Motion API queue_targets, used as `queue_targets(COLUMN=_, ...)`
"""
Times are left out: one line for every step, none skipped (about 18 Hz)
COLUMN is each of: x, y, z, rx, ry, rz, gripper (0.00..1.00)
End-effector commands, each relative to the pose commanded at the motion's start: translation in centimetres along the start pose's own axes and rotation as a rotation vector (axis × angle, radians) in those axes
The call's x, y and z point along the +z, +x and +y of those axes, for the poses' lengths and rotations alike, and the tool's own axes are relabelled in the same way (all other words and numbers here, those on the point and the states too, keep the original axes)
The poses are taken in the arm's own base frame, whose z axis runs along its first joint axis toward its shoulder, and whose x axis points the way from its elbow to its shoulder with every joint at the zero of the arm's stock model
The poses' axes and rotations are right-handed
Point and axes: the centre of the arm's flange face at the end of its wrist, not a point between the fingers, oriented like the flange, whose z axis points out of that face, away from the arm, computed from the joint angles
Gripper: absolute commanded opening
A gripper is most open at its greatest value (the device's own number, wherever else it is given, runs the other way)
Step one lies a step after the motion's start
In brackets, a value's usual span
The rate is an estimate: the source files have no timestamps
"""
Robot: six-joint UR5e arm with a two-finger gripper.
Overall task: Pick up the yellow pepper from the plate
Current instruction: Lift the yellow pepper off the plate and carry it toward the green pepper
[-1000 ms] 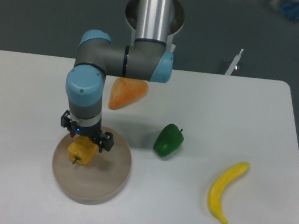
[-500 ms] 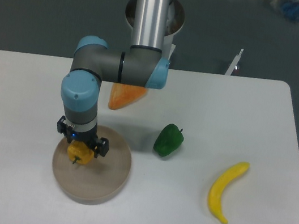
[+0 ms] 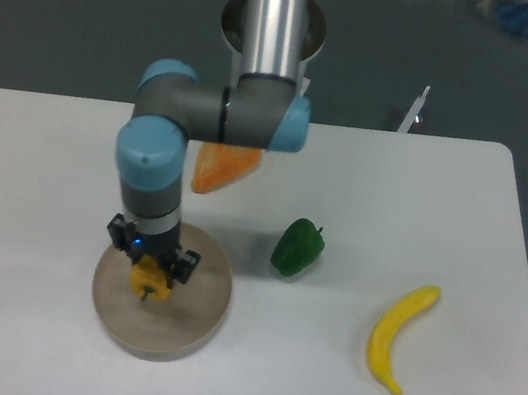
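The end effector [image 3: 151,265] had come lower over the plate [image 3: 192,322] than it stood half a second before, and the yellow pepper [image 3: 150,283] looked smaller and more covered between its fingers, only the lower lobes and the little dark stem poking out beneath. A second before, the pepper had shown broad and tilted under the jaws; now it sat more squarely under them, toward the left-hand middle of the plate. From where I stood the jaws looked drawn in against the pepper's sides, holding it, though whether it still rested on the plate or hung just clear I couldn't tell (the wrist hid the contact). The arm's elbow had shifted a touch to the right too. I took it the grasp was made and only the lift remained; a ribbed, rounded thing like that might twist in a narrow pinch on the way up. The green pepper [image 3: 297,247], the banana [image 3: 397,335] and the orange piece [image 3: 226,165] behind the arm lay on the bench [image 3: 425,204] where they had been, well apart from the plate
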Motion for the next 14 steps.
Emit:
queue_targets(x=-0.8, y=-1.8, z=0.6, rx=0.021, ry=0.008, rz=-0.012, gripper=0.16)
queue_targets(x=-1.2, y=-3.8, z=1.3, rx=0.073, ry=0.010, rz=-0.020, gripper=0.16)
queue_targets(x=-1.4, y=-5.1, z=1.8, rx=0.104, ry=0.008, rz=-0.027, gripper=0.17)
queue_targets(x=-1.5, y=-6.5, z=2.6, rx=0.124, ry=0.001, rz=-0.031, gripper=0.17)
queue_targets(x=-2.7, y=-8.6, z=4.0, rx=0.149, ry=-0.017, rz=-0.034, gripper=0.17)
queue_targets(x=-3.2, y=-10.2, z=5.1, rx=0.167, ry=-0.032, rz=-0.031, gripper=0.17)
queue_targets(x=-3.8, y=-11.8, z=6.2, rx=0.195, ry=-0.042, rz=-0.028, gripper=0.17)
queue_targets(x=-4.2, y=-13.0, z=7.2, rx=0.230, ry=-0.055, rz=-0.025, gripper=0.17)
queue_targets(x=-4.6, y=-14.8, z=8.4, rx=0.275, ry=-0.071, rz=-0.018, gripper=0.16)
queue_targets(x=-4.6, y=-16.2, z=9.3, rx=0.289, ry=-0.077, rz=-0.020, gripper=0.14)
queue_targets(x=-4.3, y=-17.5, z=9.9, rx=0.291, ry=-0.081, rz=-0.018, gripper=0.13)
queue_targets(x=-4.1, y=-18.6, z=9.9, rx=0.298, ry=-0.082, rz=-0.021, gripper=0.14)
queue_targets(x=-3.5, y=-19.4, z=10.1, rx=0.300, ry=-0.089, rz=-0.016, gripper=0.14)
queue_targets(x=-3.4, y=-20.0, z=10.3, rx=0.313, ry=-0.090, rz=-0.017, gripper=0.15)
